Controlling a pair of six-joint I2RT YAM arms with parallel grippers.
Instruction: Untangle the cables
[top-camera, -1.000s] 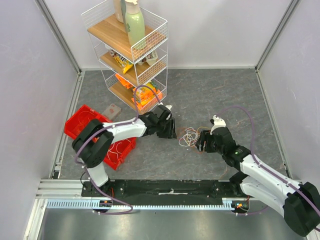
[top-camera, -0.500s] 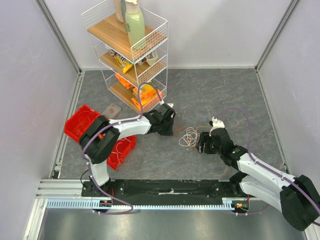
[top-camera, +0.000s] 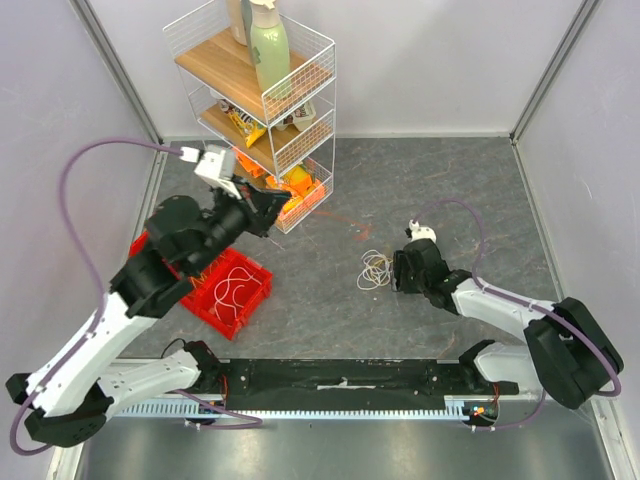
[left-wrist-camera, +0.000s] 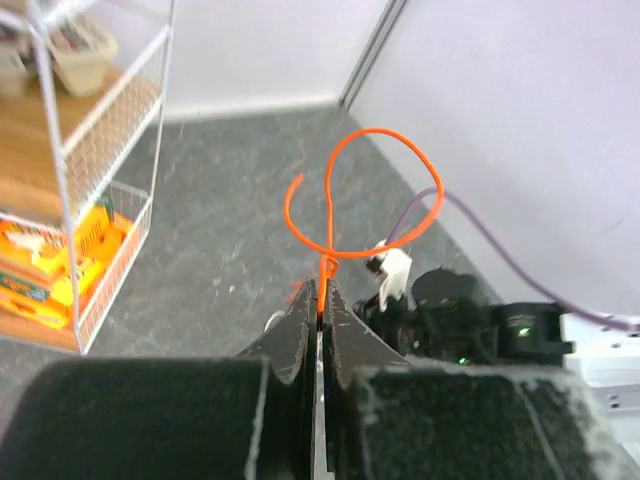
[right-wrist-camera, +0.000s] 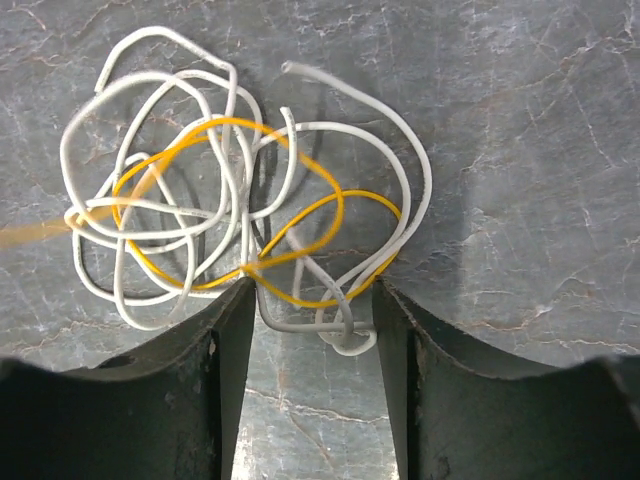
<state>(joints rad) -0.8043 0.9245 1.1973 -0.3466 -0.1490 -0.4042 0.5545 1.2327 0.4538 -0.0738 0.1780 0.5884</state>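
Note:
The cables (top-camera: 377, 270) lie as a small tangle on the grey floor right of centre. In the right wrist view the tangle (right-wrist-camera: 240, 220) is white and yellow loops. My right gripper (right-wrist-camera: 312, 300) is open, its jaws straddling the tangle's near edge, with a white loop between them; it also shows in the top view (top-camera: 398, 271). My left gripper (top-camera: 283, 203) is raised in front of the wire rack. In the left wrist view it (left-wrist-camera: 322, 285) is shut on an orange cable (left-wrist-camera: 372, 190) that curls up in a loop above the fingertips, clear of the tangle.
A white wire rack (top-camera: 265, 100) with bottles and snack packets stands at the back left. A red bin (top-camera: 247, 311) holding white cables sits on the floor under the left arm. Grey walls enclose the floor on three sides.
My left arm has lifted and swung back left, away from the tangle, with the orange cable in its jaws. My right gripper has dipped slightly at the tangle's edge.

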